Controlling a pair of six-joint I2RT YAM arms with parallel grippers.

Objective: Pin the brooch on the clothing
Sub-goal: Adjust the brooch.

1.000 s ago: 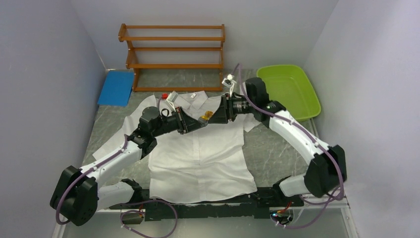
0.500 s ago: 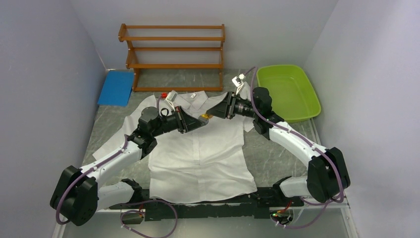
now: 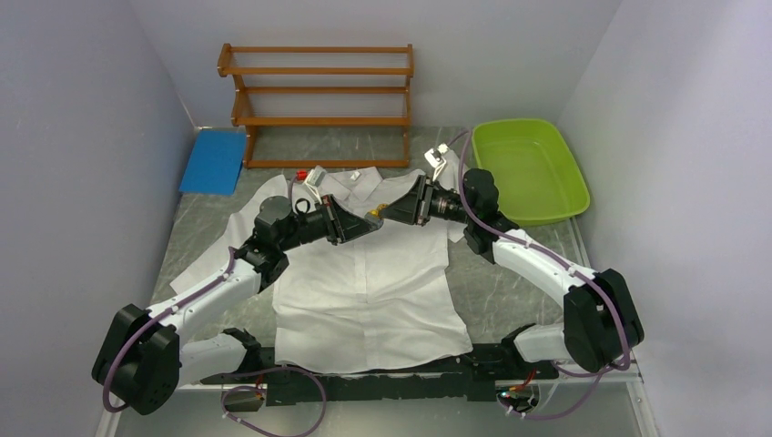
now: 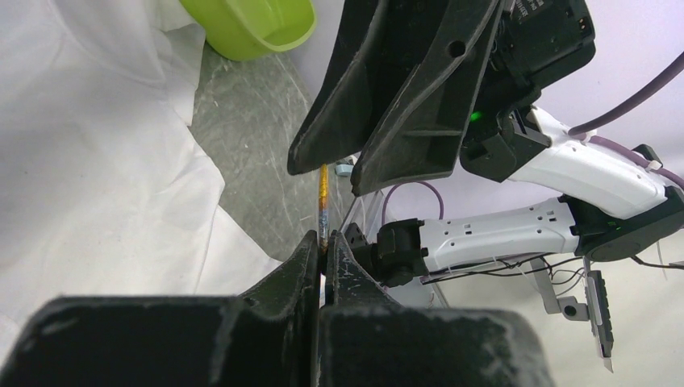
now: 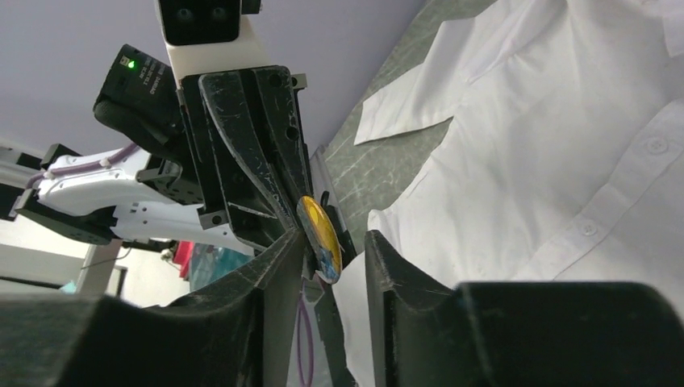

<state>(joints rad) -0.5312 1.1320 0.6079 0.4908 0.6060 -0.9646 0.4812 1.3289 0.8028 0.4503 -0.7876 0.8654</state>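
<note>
The white shirt (image 3: 364, 282) lies flat on the table, collar to the far side, and shows in the wrist views too (image 5: 565, 145) (image 4: 89, 185). Well above its chest, my left gripper (image 3: 364, 221) (image 4: 325, 240) is shut on the lower edge of the brooch (image 3: 374, 215), a yellow and blue disc seen edge-on in the left wrist view (image 4: 323, 197). My right gripper (image 3: 387, 211) (image 5: 335, 246) faces it tip to tip. Its open jaws straddle the brooch (image 5: 320, 238), which sits close to one finger (image 5: 274, 266) with a gap to the other.
A wooden rack (image 3: 319, 100) stands at the back wall. A green tub (image 3: 528, 168) sits at the back right and a blue pad (image 3: 214, 161) at the back left. A small red plug sits on my left gripper's camera cable.
My right gripper has turned a little, its fingers still at the brooch, and its jaws have narrowed. The left gripper has kept still with the brooch.
</note>
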